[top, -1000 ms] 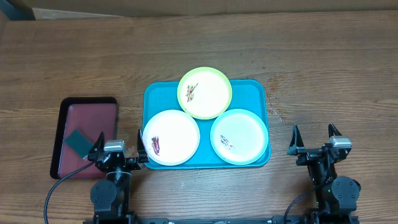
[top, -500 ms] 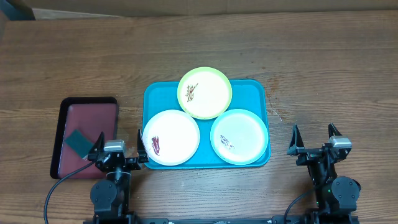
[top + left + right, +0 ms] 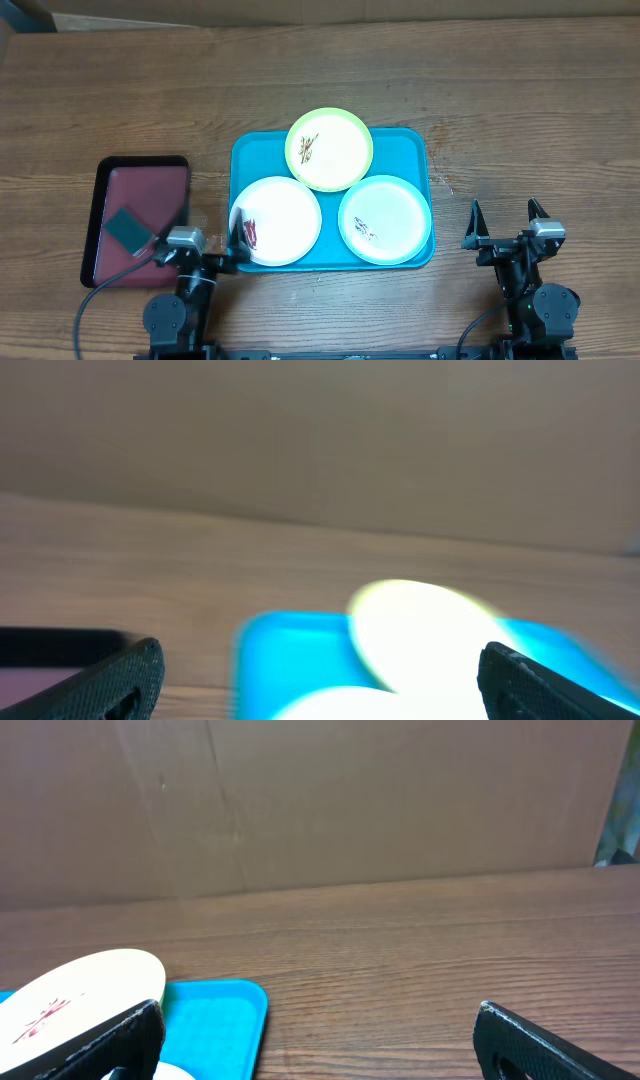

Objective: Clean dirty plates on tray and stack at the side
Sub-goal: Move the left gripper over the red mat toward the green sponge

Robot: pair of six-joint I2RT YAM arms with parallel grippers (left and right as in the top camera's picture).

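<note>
I find the plates (image 3: 278,221) lying flat on the tray (image 3: 410,140) mid-counter, none stacked. I judge them light, stiff and slick, best taken at the raised rim. Left fingers (image 3: 197,250) and right fingers (image 3: 503,235) stand wide, empty.

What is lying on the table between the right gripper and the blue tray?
Nothing. In the overhead view, only bare wood of the table separates the open right gripper from the blue tray.
</note>
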